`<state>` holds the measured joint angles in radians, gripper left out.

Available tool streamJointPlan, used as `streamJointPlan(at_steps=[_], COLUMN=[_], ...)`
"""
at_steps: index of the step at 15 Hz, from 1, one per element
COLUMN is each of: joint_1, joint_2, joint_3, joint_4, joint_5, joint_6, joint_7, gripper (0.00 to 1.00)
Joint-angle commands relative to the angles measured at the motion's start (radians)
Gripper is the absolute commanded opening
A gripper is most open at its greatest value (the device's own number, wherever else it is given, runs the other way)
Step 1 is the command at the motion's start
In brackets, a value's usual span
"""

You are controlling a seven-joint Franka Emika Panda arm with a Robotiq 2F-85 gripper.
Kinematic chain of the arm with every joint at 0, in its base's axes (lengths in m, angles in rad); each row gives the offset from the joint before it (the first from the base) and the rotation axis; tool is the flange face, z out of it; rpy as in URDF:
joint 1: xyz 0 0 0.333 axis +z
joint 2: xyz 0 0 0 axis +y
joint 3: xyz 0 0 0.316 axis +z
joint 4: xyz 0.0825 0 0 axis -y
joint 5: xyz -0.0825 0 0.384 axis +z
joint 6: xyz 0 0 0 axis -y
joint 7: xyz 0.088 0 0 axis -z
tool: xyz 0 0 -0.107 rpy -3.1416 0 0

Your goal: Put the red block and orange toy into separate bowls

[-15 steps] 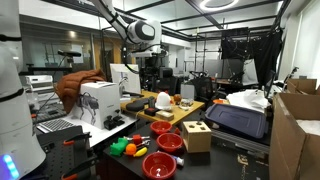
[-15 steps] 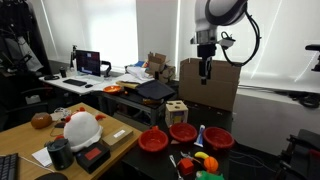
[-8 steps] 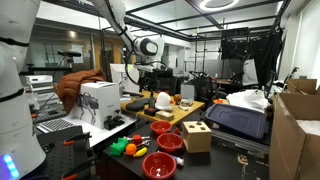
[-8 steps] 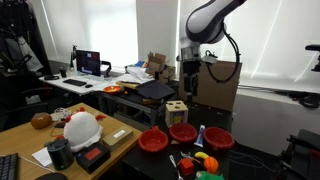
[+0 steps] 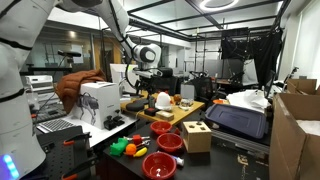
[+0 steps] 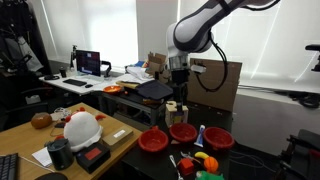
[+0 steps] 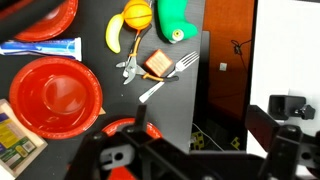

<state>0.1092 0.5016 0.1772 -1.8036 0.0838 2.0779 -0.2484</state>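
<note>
The red block (image 7: 155, 64) lies on the dark table (image 7: 182, 112), beside the neck of a fork (image 7: 176, 68), and is not in any bowl. The orange toy (image 7: 137, 15) sits near it at the top of the wrist view, likewise loose on the table, with a yellow banana-shaped toy (image 7: 112, 36) just beside it on one side and a green toy (image 7: 172, 18) on the other. Of the red bowls, the one shown whole (image 7: 62, 92) is empty. A second (image 7: 45, 18) is cut by the frame edge, and a third (image 7: 128, 127) is half hidden behind the pincer's body, so their contents cannot be fully checked from here. In an exterior view the three bowls (image 6: 183, 131) cluster below the tan wooden box (image 6: 176, 110), and nothing obvious shows inside them. A blue-and-white tube (image 7: 40, 46) lies between two bowls. The pincer (image 6: 177, 96) hangs above the table, well clear of the toys; in the wrist view its fingers look spread wide, with nothing between them. So, judging from how things lie, no part of the task is done — both pieces have yet to be picked up and placed, each in its own bowl. The first grasp seems not yet begun, though which piece comes first I cannot tell.
</note>
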Motion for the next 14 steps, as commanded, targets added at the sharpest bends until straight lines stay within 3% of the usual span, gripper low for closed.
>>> streamJointPlan(at_steps=[1, 7, 14], joint_1=[0.010, 0.034, 0.059], joint_2=[0.056, 0.170, 0.295], joint_3=[0.009, 0.016, 0.003], joint_4=[0.034, 0.039, 0.084], joint_5=[0.002, -0.018, -0.004], joint_6=[0.011, 0.027, 0.054], joint_7=[-0.017, -0.010, 0.084], gripper=[1.00, 1.00, 1.00])
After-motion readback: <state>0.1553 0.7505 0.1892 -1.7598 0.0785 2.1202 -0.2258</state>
